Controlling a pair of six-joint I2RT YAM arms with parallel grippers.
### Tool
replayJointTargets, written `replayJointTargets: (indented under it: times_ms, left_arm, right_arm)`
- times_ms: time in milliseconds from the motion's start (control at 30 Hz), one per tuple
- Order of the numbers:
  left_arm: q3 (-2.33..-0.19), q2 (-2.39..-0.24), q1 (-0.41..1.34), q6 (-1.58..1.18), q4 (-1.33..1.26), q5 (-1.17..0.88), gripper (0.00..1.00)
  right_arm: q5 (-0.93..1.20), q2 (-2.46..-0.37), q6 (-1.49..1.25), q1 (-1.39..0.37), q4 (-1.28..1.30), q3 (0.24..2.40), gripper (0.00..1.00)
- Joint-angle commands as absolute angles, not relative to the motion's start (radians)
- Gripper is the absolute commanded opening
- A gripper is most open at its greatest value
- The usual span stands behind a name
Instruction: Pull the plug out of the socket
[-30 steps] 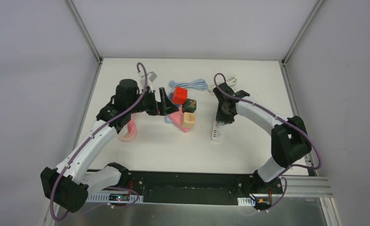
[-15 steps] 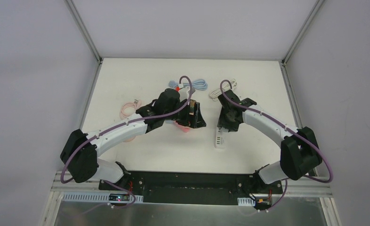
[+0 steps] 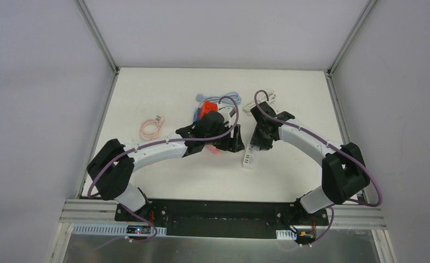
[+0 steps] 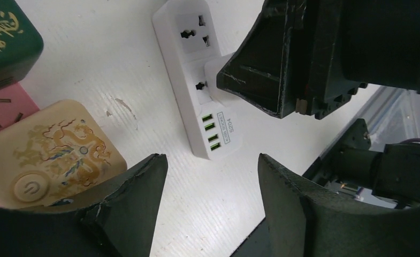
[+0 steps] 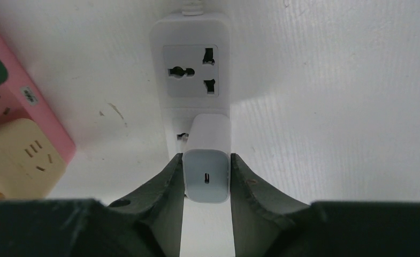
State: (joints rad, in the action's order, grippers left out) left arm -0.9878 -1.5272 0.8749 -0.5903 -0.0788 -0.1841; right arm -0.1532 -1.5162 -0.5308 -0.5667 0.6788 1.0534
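The socket, a white power strip [image 5: 194, 69], lies on the table with a white plug [image 5: 207, 179] standing in its second outlet. My right gripper [image 5: 206, 159] is shut on the plug, one finger pressed against each of its sides. In the top view the right gripper [image 3: 261, 139] covers the plug, and the strip's near end [image 3: 248, 159] sticks out below it. My left gripper [image 4: 210, 160] hangs open over bare table just short of the strip's USB end [image 4: 218, 134], with nothing between its fingers. It sits to the left of the strip in the top view [image 3: 231, 141].
A cream cube socket [image 4: 58, 155], a green one [image 4: 4, 37] and a pink strip [image 5: 20, 101] lie just left of the white strip. A red cube [image 3: 208, 107], a blue cable [image 3: 231, 98], a white cable [image 3: 253, 104] and a pink cable coil [image 3: 149, 129] lie behind and to the left.
My left arm swung right from the cube sockets to beside the white strip, its jaws narrowing. The right gripper loosened, then shut on the plug again, and the strip shifted slightly.
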Motion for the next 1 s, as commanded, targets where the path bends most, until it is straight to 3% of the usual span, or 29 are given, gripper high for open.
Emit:
replayJointTargets:
  times_ms: [0, 400, 567, 967]
  left_arm:
    - [-0.981, -1.566, 0.911, -0.580, -0.140, -0.077, 0.64]
    - [-0.971, -1.663, 0.999, -0.536, -0.186, 0.049, 0.51]
    - [-0.952, -1.716, 1.010, -0.529, -0.208, 0.075, 0.38]
    - [-0.912, -1.755, 1.034, -0.491, -0.223, 0.066, 0.37]
  right_arm:
    - [-0.108, -1.546, -0.655, -0.581, 0.617, 1.105, 0.00]
    - [-0.067, -1.537, -0.650, -0.582, 0.624, 1.095, 0.00]
    - [-0.062, -1.527, -0.639, -0.582, 0.630, 1.082, 0.00]
    - [-0.011, -1.534, -0.592, -0.575, 0.687, 1.201, 0.00]
